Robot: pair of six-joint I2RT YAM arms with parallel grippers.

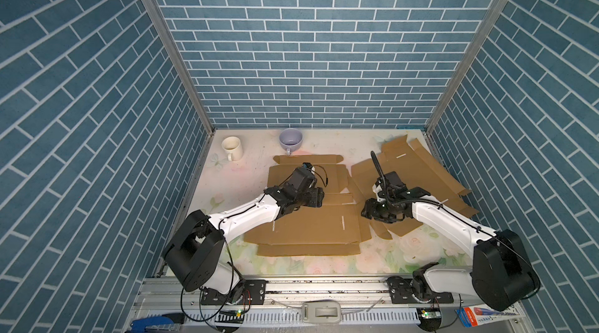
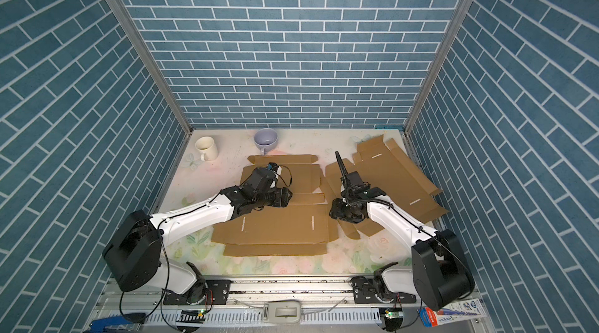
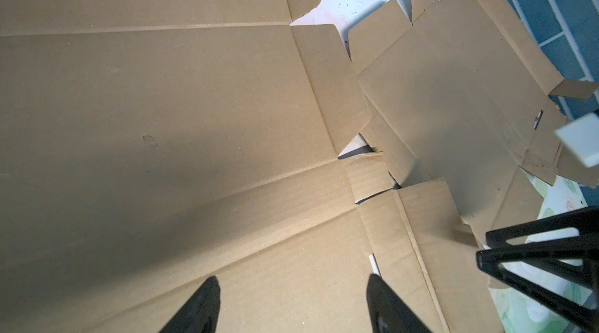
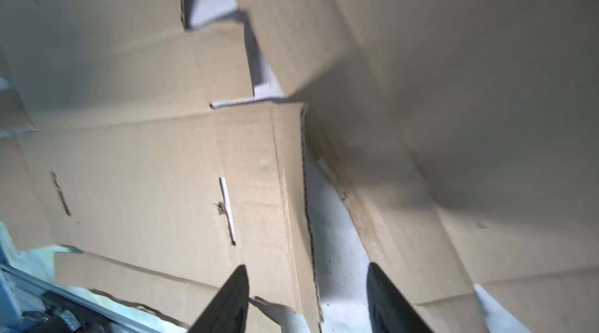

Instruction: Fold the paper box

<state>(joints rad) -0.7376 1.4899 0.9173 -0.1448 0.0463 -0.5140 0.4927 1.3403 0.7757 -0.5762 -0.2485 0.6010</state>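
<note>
Nothing folded yet: the paper box [image 1: 304, 227] lies as a flat sheet mid-tabletop [image 1: 324, 266]. The left gripper [image 3: 291, 282] hovers over it, jaws spread, empty; the right gripper [image 4: 308, 269] straddles the flap [image 4: 290, 185] facing the tabletop's right edge, jaws spread, not pinching

We see white shells on the left arm [image 1: 246, 214] and right arm [image 1: 447, 221] — black blocky joints, thin black cables, a ribbed hose [image 1: 376, 163]. The left claw [image 3: 291, 278] and right claw [image 4: 307, 265] have tapered black fingers.

flat paper box [image 2: 278, 227], left pincer [image 2: 287, 198] above it, right pincer [image 2: 334, 213] at its right edge, white mug [image 2: 206, 148] far behind
</note>
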